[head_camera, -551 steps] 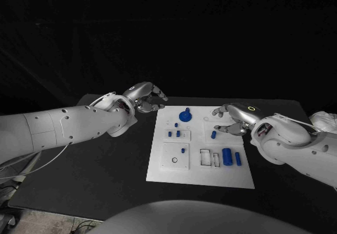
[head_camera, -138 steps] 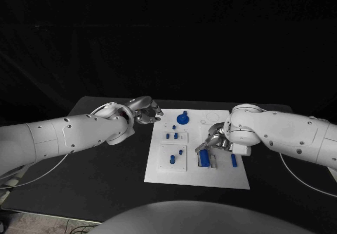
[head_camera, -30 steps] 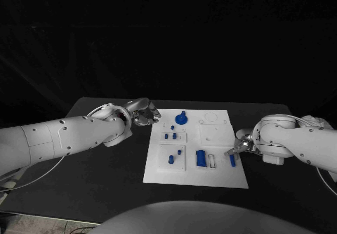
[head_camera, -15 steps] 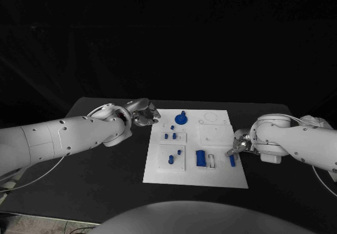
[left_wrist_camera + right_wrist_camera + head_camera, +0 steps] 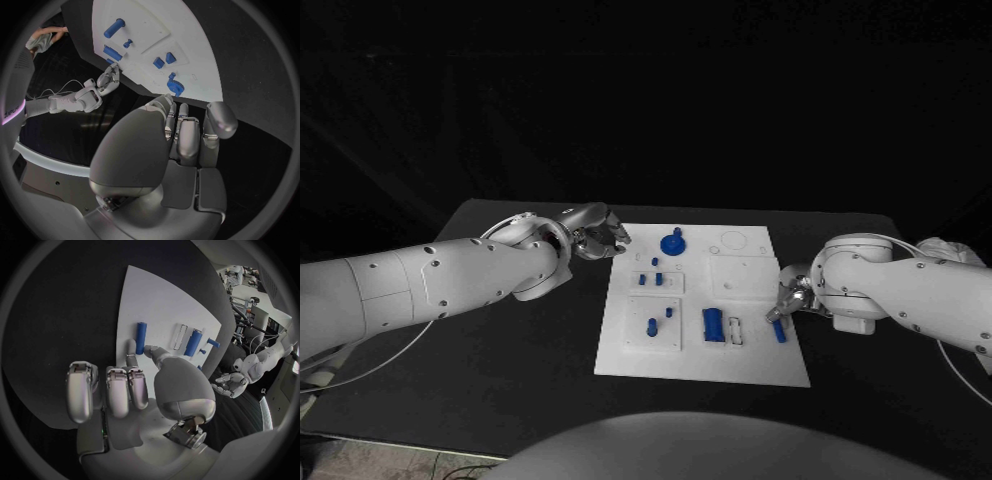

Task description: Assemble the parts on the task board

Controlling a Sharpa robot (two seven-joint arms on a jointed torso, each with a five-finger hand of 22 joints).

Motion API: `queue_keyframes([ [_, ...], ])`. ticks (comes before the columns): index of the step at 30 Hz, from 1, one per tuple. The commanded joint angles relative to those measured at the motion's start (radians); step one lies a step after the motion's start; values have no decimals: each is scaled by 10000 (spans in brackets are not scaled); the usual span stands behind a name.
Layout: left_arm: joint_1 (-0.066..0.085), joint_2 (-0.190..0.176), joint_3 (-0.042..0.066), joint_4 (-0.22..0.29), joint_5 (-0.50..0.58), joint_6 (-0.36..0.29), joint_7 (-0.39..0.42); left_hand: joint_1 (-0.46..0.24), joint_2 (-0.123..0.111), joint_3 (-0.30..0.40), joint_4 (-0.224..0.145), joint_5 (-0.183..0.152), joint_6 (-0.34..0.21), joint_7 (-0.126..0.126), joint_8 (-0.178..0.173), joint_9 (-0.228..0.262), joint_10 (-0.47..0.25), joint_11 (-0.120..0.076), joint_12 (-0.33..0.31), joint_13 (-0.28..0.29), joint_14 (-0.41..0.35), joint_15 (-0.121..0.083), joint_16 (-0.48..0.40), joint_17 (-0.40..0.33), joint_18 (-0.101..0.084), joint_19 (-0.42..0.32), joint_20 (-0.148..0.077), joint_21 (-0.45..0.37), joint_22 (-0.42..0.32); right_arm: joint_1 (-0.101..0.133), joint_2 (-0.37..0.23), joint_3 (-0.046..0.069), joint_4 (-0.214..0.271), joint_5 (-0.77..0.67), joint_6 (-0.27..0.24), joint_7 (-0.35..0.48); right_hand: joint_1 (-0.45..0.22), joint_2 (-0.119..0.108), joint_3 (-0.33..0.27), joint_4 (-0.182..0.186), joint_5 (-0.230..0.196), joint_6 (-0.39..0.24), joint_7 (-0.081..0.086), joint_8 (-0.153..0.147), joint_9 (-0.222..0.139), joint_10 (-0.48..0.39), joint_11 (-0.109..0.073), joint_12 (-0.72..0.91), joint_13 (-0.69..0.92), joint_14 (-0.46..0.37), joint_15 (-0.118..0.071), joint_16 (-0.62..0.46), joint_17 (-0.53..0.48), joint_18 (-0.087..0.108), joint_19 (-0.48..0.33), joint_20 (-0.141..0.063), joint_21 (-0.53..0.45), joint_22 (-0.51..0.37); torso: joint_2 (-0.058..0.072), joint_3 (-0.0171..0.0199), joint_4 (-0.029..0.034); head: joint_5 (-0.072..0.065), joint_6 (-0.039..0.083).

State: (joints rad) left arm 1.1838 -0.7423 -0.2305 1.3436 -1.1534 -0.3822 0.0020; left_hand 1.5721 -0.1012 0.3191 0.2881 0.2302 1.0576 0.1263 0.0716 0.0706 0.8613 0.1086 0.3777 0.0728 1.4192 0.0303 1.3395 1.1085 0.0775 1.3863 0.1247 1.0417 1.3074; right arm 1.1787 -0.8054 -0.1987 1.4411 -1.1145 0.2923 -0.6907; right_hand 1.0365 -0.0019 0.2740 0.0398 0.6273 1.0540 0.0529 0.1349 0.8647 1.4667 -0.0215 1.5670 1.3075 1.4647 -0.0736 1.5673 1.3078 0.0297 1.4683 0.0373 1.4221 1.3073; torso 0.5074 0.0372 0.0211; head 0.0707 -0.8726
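My right robot hand (image 5: 792, 297) sits at the right edge of the task board (image 5: 747, 272), holding a small blue cylinder at its fingertips; its fingers (image 5: 117, 390) are side by side and slightly curled over the counter (image 5: 516, 330), and its thumb tip rests against the cylinder (image 5: 141, 332) near that edge. Beside the cylinder lie a narrow empty slot (image 5: 180, 336) and a larger blue cylinder (image 5: 714, 323). My left robot hand (image 5: 597, 234) hangs curled near the board's far left corner, empty. A blue knob (image 5: 674, 241) stands close to it, with small blue pegs (image 5: 649, 279) further down.
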Motion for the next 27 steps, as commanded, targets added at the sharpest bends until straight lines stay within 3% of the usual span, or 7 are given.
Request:
queue_keyframes([
  [1, -35, 17, 5, 1, 1, 158, -13, -37, 77, 45, 6, 47, 49, 43, 38, 9, 35, 64, 35, -15, -64, 24, -48, -10, 203, -29, 55, -47, 1306, -184, -34, -122, -62, 23, 131, -954, 163, -18, 312, -215, 143, 26, -70, -142, -272, 1041, -35, 38, 2633, 1061, -71, 35, 2630, 89, 280, -62, -18, 2116, -1, 0, 0, 1, 0],
  [6, -65, -4, 5, 8, 0, 154, -18, -36, 84, 53, 4, 56, 42, 44, 34, 7, 36, 69, 39, -16, -69, 28, -51, -19, 206, -35, 60, -61, 1303, -207, -131, -122, -57, 522, -404, -642, 102, -85, 667, -427, 487, 111, -87, -37, -170, 1041, -51, 38, 2633, 1061, -82, 35, 2630, 70, 319, -73, 49, 2145, -5, 4, 7, 46, 0],
  [14, -75, -48, 5, 30, 0, 158, -45, -15, 107, 90, -6, 96, 29, 40, 26, 4, 40, 77, 52, -20, -79, 39, -51, -29, 206, -39, 72, -60, 1303, -230, -423, -121, 239, 1104, -1252, -164, -73, -159, 851, -521, 559, 273, -152, 155, 7, 1041, -103, 38, 2633, 1061, -121, 35, 2630, 57, 350, -100, 101, 2167, 2, 0, -6, 110, 0],
  [27, -76, -44, 5, 23, 0, 171, -63, -4, 112, 104, -12, 115, 28, 39, 25, 3, 41, 78, 56, -22, -84, 42, -53, -37, 207, -40, 77, -58, 1304, -10, -733, -116, 826, 1596, -1707, 21, -176, -195, 917, -552, 456, 306, -187, 230, 93, 1041, -137, 38, 2633, 1061, -152, 35, 2630, 47, 374, -125, 144, 2182, -5, -2, 0, 94, 0],
])
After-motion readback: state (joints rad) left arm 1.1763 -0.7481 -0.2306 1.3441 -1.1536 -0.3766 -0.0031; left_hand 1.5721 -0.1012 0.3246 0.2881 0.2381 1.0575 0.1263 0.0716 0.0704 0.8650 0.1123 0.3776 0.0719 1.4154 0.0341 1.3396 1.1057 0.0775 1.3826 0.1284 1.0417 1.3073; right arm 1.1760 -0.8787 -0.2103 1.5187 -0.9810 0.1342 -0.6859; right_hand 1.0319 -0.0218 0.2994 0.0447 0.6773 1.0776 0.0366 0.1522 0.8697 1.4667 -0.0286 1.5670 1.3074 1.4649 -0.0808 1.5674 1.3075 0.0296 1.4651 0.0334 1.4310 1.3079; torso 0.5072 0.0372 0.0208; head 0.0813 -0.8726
